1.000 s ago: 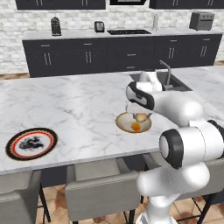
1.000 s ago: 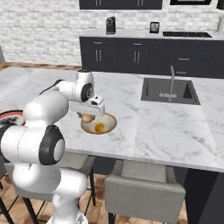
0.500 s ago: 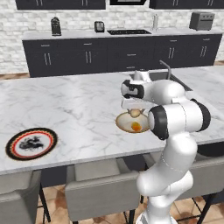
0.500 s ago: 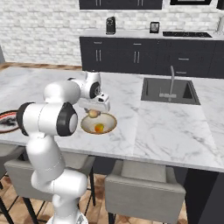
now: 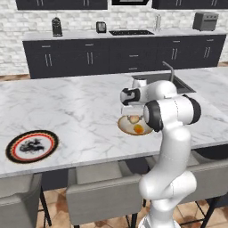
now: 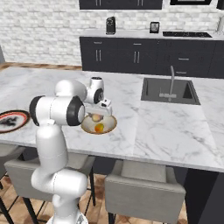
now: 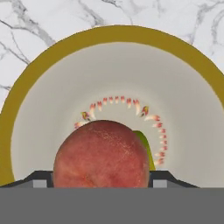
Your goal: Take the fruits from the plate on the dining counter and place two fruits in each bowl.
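Observation:
My gripper [image 5: 133, 117] [image 6: 97, 116] [image 7: 103, 177] hangs just above the shallow tan-rimmed bowl [image 5: 121, 125] [image 6: 112, 124] [image 7: 26, 87] on the white marble dining counter [image 5: 75, 111], shut on a tan-pink peach [image 5: 133, 120] [image 6: 96, 118] [image 7: 101, 153]. A mango [image 5: 139, 129] [image 6: 99, 127] lies inside the bowl beside it. In the hand view a yellow-green sliver shows behind the peach. The red-and-black-rimmed plate [image 5: 32, 146] [image 6: 11, 120] sits far off at the counter's near left, with only its dark pattern showing.
A sink with a faucet [image 5: 170, 71] [image 6: 168, 89] is set into the counter to the right of the bowl. Grey stools [image 5: 100, 196] [image 6: 144, 192] stand along the near edge. A dark cabinet counter [image 5: 111, 53] runs along the brick wall behind.
The arm has swung from a low, leaning pose into an upright one. The gripper has stayed over the bowl with the peach, shifting slightly left and down.

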{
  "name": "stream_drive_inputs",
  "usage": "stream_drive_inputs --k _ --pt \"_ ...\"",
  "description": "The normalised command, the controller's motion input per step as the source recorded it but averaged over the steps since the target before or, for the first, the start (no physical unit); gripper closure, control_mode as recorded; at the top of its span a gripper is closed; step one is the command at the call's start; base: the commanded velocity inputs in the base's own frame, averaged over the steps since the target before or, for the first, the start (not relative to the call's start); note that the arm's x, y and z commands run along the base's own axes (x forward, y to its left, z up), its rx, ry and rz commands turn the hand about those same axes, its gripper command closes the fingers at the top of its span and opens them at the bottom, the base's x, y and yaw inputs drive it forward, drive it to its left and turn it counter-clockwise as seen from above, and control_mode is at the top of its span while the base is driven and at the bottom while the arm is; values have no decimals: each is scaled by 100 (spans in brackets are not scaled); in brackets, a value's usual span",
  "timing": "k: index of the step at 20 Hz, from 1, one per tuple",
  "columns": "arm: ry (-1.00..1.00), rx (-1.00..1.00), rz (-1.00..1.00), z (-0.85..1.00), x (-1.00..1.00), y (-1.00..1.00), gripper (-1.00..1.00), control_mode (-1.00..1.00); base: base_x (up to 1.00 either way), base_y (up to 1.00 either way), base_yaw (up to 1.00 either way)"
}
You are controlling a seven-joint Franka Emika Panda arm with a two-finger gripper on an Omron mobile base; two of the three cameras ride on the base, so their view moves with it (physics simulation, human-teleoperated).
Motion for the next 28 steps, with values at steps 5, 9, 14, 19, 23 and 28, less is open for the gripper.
stream_drive_inputs --k 5,9,14,19,23,28 --pt "0 0 0 -25 0 -6 100 -100 0 0 0" --pt "0 0 0 -26 0 -4 100 -100 0 0 0" --pt "0 0 0 -15 0 -1 -100 -100 0 0 0" --pt "0 0 0 0 0 0 -100 -100 0 0 0" --pt "0 0 0 0 -9 0 -100 -100 0 0 0" --pt "0 0 0 20 -41 -1 -100 -100 0 0 0"
